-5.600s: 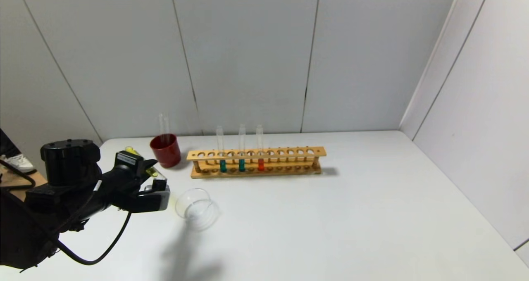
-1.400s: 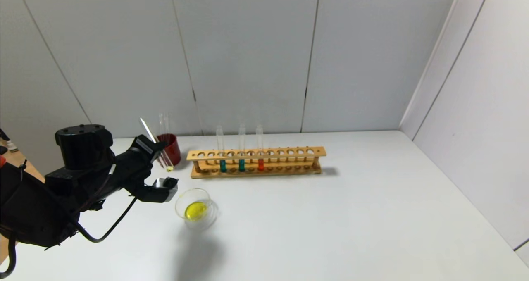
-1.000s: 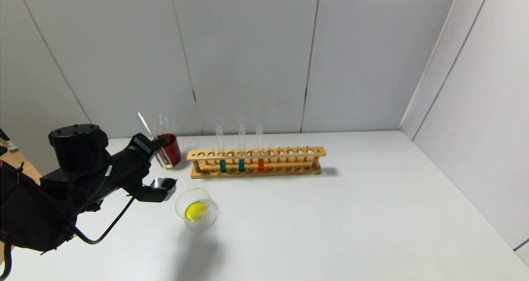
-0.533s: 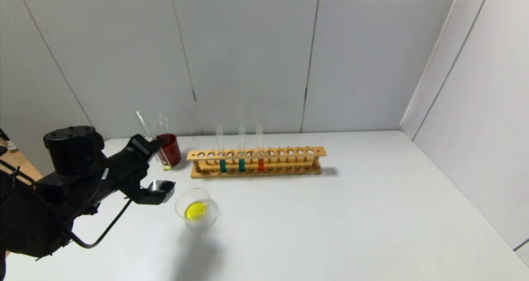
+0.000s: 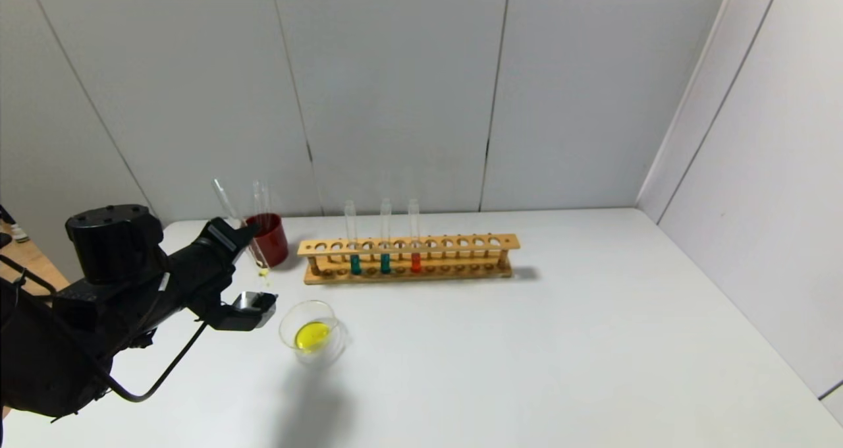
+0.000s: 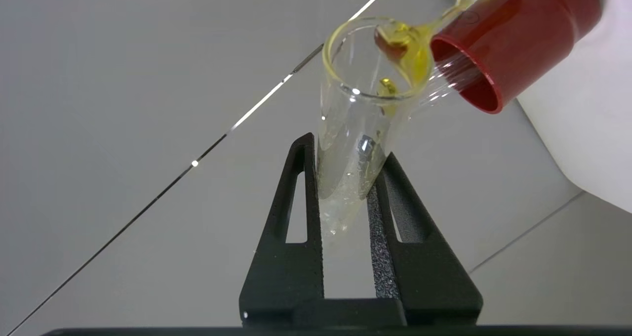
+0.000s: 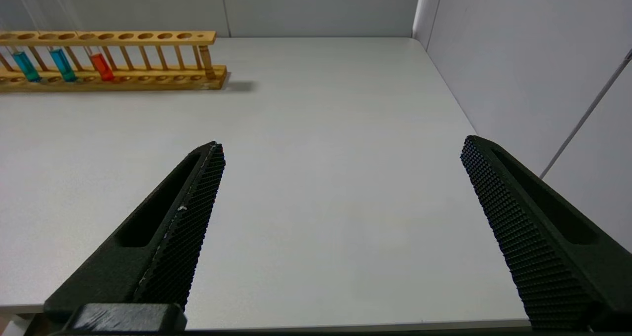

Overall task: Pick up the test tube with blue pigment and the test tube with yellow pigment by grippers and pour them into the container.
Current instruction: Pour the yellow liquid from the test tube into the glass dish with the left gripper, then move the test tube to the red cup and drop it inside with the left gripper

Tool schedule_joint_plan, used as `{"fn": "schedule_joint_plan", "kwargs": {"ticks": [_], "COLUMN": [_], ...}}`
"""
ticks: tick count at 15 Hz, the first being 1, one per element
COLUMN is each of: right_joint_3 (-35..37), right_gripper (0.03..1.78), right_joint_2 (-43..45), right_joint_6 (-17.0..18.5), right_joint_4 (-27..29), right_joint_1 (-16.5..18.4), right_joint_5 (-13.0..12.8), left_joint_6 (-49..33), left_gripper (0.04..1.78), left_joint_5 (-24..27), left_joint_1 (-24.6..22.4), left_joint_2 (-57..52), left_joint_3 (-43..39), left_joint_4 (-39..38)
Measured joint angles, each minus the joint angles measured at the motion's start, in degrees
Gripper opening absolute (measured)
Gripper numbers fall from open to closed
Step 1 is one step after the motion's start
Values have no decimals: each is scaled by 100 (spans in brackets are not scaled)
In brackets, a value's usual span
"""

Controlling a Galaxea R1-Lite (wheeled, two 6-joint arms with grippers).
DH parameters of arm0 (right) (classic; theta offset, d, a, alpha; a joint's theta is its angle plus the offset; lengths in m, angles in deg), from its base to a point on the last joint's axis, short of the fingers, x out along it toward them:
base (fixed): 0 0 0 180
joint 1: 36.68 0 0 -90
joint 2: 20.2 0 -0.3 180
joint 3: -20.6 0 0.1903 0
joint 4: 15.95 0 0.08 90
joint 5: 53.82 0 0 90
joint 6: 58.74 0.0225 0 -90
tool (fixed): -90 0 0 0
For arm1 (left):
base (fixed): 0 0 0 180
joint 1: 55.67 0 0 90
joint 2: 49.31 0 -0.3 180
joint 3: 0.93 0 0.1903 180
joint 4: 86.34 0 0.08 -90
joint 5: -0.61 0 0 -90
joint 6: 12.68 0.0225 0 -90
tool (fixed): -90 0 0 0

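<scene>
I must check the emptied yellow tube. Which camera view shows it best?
The left wrist view: the test tube with yellow pigment fills it, clamped in the left tool. The head view shows it small; the right wrist view misses it.

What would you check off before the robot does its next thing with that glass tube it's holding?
1. Left gripper shut firmly on the yellow tube: ok.
2. Tube emptied: ok, only yellow residue clings inside.
3. Yellow liquid landed in the glass dish: ok.
4. Tube lined up over the red cup: cannot tell; it hangs tilted just beside it, mouth end pointing down.
5. Blue tubes waiting upright in the wooden rack: ok.
6. Right gripper open and away from the work: ok.
</scene>
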Motion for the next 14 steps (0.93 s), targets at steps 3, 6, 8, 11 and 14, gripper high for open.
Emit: {"fn": "schedule_joint_plan", "kwargs": {"ticks": [3, 6, 8, 11, 14], "right_joint_3": [0, 0, 0, 0, 0], "right_gripper": [175, 175, 175, 175, 175], "right_joint_2": [0, 0, 0, 0, 0], "right_joint_6": [0, 0, 0, 0, 0], "right_joint_4": [-1, -1, 0, -1, -1], "right_joint_1": [0, 0, -2, 0, 0], "right_joint_5": [2, 2, 2, 2, 2], "left_joint_6": [-624, -2069, -3068, -4257, -5702], "left_gripper": [32, 32, 32, 32, 32], "left_joint_5": [-302, -1285, -1718, -1807, -1925], "left_joint_1": [9, 189, 316, 368, 352], "left_joint_2": [-102, -391, -578, -833, -1089], "left_joint_3": [-236, -429, -217, 422, 1326], "left_joint_4": [17, 288, 720, 1453, 2302]}}
